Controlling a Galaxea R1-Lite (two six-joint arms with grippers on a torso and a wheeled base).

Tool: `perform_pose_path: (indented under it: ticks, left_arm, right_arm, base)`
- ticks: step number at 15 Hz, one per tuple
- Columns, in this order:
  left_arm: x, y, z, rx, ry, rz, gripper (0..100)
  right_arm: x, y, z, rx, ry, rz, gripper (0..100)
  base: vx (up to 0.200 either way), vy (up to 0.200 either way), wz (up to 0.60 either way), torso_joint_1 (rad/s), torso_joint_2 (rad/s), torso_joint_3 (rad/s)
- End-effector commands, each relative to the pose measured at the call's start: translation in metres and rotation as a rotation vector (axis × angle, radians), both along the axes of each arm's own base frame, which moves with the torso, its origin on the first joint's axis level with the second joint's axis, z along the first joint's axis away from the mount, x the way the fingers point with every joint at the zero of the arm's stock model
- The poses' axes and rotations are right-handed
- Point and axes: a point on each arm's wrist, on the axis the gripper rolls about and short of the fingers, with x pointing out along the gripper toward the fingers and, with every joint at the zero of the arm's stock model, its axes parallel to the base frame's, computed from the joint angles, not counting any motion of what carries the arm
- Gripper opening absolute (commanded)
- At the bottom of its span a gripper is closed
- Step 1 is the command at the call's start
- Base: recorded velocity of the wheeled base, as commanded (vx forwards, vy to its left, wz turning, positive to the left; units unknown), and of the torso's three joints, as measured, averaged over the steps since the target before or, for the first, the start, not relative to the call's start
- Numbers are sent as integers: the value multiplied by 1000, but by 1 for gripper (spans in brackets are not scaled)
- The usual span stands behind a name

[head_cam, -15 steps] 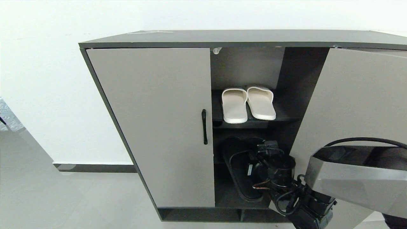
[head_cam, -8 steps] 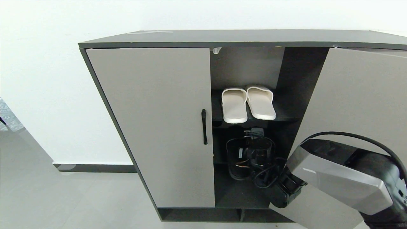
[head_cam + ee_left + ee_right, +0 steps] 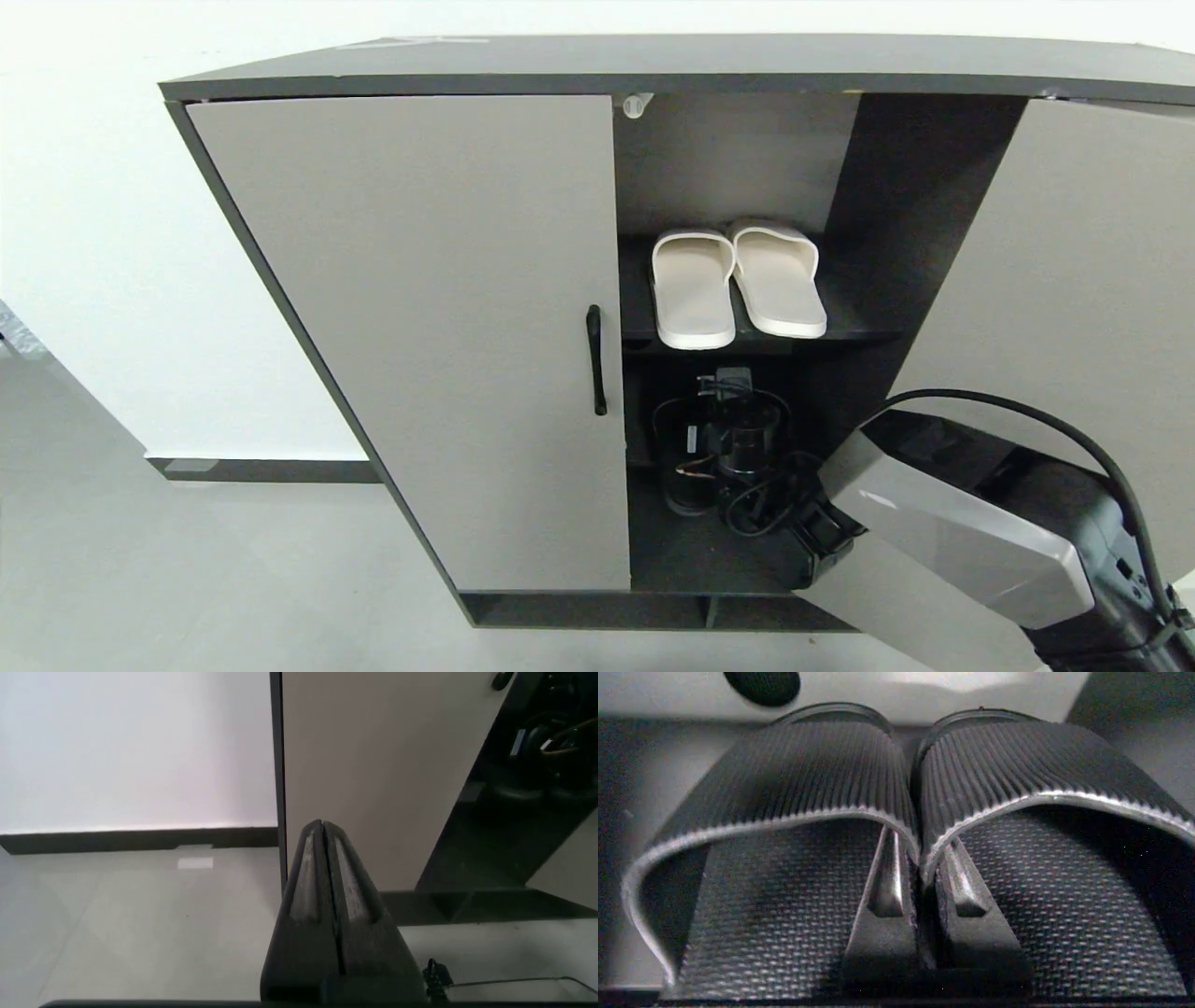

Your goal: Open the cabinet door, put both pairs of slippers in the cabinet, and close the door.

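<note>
Black slippers (image 3: 785, 793) flank the right gripper (image 3: 920, 882), whose fingers (image 3: 889, 873) clamp their adjoining strap edges; the left gripper (image 3: 322, 873) is pressed fully together.

Left door (image 3: 411, 327) shut, closing off that half of the cabinet (image 3: 653, 61); right door (image 3: 1074, 308) swung wide, so the way in is the gap between them. Upper shelf (image 3: 864, 327): white slippers (image 3: 738, 280) take left and middle, with room at the right end. Lower compartment is crowded by the right gripper (image 3: 920, 873) clamped on the black slippers (image 3: 785, 793).
</note>
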Motion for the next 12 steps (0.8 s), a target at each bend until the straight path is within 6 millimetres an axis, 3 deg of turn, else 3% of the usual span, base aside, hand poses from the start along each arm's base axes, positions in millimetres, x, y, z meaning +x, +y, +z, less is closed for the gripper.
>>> perform_pose_path:
  ticks: [1,7,12]
  left_arm:
    - [0,0,0,0,1,-1,0]
    - [0,0,0,2,1,0,0]
    - [0,0,0,0,1,-1,0]
  right_arm:
    - [4,3,8,18,-29,1,0]
    - [17,-2,17,28,-67,-7,0]
    - [22,0,5,12,-51,-9,0]
  base:
    - [0,0,0,2,7,-207]
    - [67,0,0,2,0,-71]
    - [0,0,0,0,0,0]
